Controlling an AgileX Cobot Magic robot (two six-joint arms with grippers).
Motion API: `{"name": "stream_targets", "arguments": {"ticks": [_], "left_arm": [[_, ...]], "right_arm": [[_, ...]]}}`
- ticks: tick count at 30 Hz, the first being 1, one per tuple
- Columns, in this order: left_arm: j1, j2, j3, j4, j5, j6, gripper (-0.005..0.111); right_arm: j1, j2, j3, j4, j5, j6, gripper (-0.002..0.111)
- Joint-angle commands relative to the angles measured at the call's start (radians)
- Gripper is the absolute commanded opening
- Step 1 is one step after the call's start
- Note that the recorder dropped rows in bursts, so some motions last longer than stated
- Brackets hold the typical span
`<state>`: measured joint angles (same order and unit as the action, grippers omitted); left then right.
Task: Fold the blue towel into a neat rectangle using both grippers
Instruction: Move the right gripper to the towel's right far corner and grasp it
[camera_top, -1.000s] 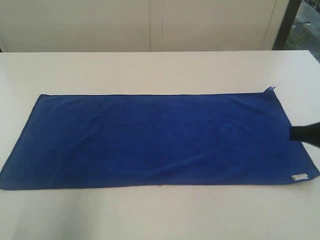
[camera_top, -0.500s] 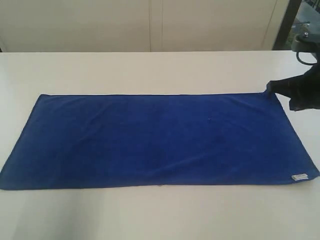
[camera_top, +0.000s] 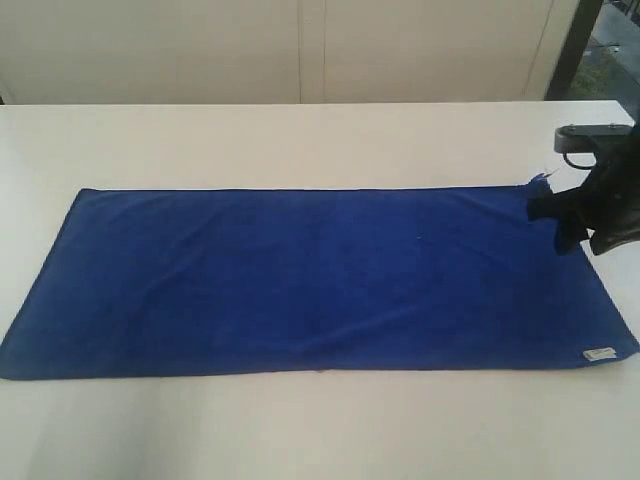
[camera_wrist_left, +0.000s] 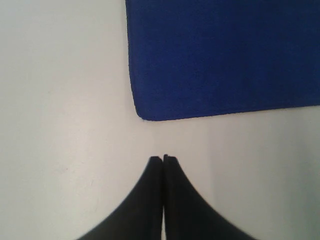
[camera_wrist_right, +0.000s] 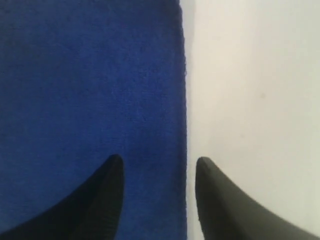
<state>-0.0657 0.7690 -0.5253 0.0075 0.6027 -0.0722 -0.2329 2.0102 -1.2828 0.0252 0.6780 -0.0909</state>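
The blue towel lies flat and spread out on the white table, its white label at the near right corner. My right gripper hangs over the towel's far right corner. In the right wrist view it is open and straddles the towel's edge, one finger over cloth and one over bare table, holding nothing. The left gripper is out of the exterior view. The left wrist view shows it shut and empty over bare table, a little off a rounded corner of the towel.
A pale wall runs behind the table's back edge. A dark upright frame stands at the back right. Bare tabletop surrounds the towel on all sides.
The right arm came in from the right edge to the towel's far right corner, then shifted slightly nearer over the cloth. The towel has not moved.
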Motion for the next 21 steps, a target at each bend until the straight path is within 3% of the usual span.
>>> {"name": "stream_targets", "arguments": {"ticks": [1,12,21], "left_arm": [[0.005,-0.007,0.006,-0.001,0.008,0.000,0.000],[0.005,-0.007,0.006,-0.001,0.008,0.000,0.000],[0.005,-0.007,0.006,-0.001,0.001,0.000,0.000]], "right_arm": [[-0.008,0.030,-0.007,0.005,-0.001,-0.015,0.044],[-0.008,0.066,-0.007,0.005,0.032,-0.015,0.034],[-0.008,0.085,-0.003,-0.003,0.032,-0.012,0.004]]}}
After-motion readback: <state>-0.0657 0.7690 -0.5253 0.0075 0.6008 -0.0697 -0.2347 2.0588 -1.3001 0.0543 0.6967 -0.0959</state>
